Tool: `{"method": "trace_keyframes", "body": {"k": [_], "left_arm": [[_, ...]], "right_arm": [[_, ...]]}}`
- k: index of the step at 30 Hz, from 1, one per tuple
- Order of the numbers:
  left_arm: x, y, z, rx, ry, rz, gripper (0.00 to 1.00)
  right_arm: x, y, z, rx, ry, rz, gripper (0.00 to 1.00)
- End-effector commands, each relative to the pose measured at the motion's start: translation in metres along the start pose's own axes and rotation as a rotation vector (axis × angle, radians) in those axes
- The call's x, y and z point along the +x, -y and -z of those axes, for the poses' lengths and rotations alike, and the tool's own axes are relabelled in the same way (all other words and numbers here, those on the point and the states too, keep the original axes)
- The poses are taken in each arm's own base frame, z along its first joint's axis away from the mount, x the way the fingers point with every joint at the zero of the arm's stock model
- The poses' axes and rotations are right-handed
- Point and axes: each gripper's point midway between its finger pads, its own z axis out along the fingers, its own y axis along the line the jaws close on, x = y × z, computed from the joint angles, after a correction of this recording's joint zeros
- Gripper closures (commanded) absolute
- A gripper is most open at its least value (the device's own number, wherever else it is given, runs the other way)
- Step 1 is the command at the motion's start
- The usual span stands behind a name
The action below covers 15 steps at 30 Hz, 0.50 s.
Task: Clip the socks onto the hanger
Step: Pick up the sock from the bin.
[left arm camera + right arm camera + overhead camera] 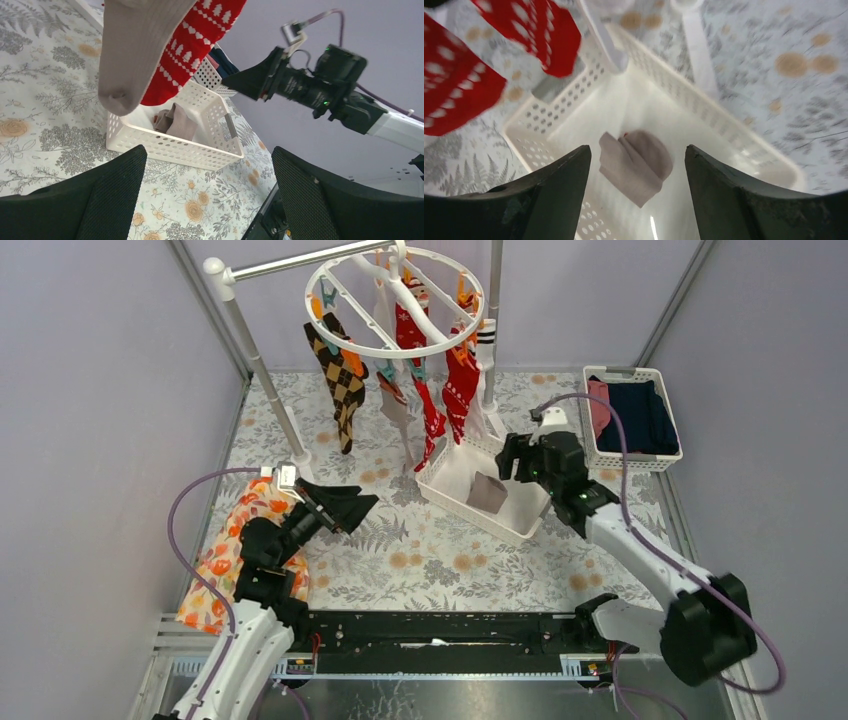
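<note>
Fingers of my left gripper (207, 150) are standing wide and empty over the floral tablecloth (420, 540). Those of my right gripper (638, 150) are gaping, holding nothing, above a grey sock (636, 167) lying in the white basket (534, 130). An argyle sock (340, 370) and red socks (460, 380) are hanging from the hanger (395, 352).

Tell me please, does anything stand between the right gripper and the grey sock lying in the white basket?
Nothing visible does. The right gripper hangs open above the white basket, whose top is uncovered. The grey sock lies alone on its floor, in line with the gap of the jaws.
</note>
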Motion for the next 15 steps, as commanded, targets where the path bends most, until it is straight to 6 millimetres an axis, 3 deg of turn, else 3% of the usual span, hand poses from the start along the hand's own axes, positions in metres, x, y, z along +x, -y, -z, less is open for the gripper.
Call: {"method": "trace_keyframes", "body": {"k": [1,5,9,13,15], "left_arm": [[0.002,-0.013,-0.001,-0.043,0.019,0.049,0.01],[0.012,-0.011,-0.001,-0.005,-0.011,0.088,0.01],[0.018,-0.009,0.0,0.023,-0.017,0.118,0.02],[0.022,-0.006,0.001,0.051,-0.022,0.155,0.03],[0.025,-0.005,0.001,0.067,-0.028,0.179,0.04]], "right_arm": [[0.051,-0.02,-0.023,-0.113,-0.178,-0.063,0.23],[0.081,-0.029,-0.038,-0.167,-0.257,-0.103,0.15],[0.097,-0.03,-0.055,-0.176,-0.303,-0.101,0.12],[0.109,-0.031,-0.067,-0.186,-0.345,-0.099,0.15],[0.113,-0.033,-0.069,-0.197,-0.353,-0.104,0.21]]}}
